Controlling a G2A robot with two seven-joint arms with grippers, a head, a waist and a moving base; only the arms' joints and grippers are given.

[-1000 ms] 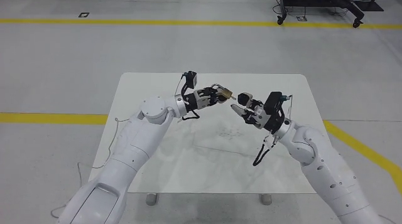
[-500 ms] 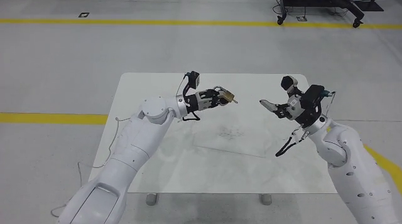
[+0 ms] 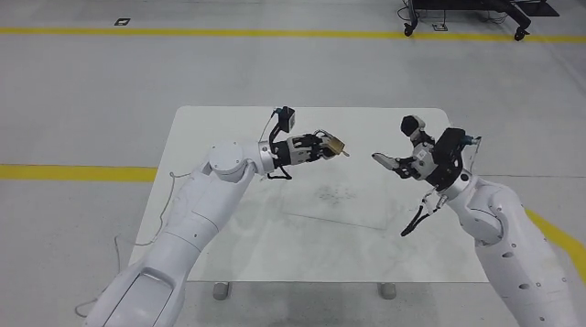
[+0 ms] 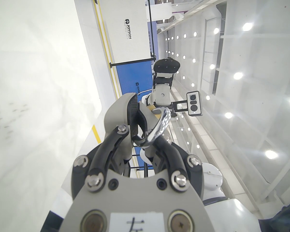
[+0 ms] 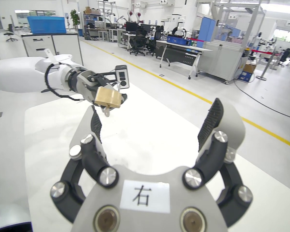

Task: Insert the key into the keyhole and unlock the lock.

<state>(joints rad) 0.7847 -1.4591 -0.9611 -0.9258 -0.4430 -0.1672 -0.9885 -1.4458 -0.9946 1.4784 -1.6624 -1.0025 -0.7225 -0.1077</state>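
Left gripper (image 3: 316, 147) pinches the brass lock (image 5: 108, 97) above the table (image 3: 366, 235); the key (image 5: 107, 112) seemingly sits in the lock; right gripper (image 5: 155, 112), jaws spread, hangs well apart from the lock

The floor (image 3: 275, 70) is pale grey and glossy, crossed by yellow lines (image 3: 275, 31) on either side of a white table (image 3: 302, 245). Further off, a blue crate (image 5: 47, 24) sits on a white cabinet (image 5: 53, 44). Black office chairs (image 5: 139, 38) stand by long desks (image 5: 195, 47), near a framed enclosure (image 5: 222, 56). Round ceiling lights (image 4: 238, 75) glow overhead.
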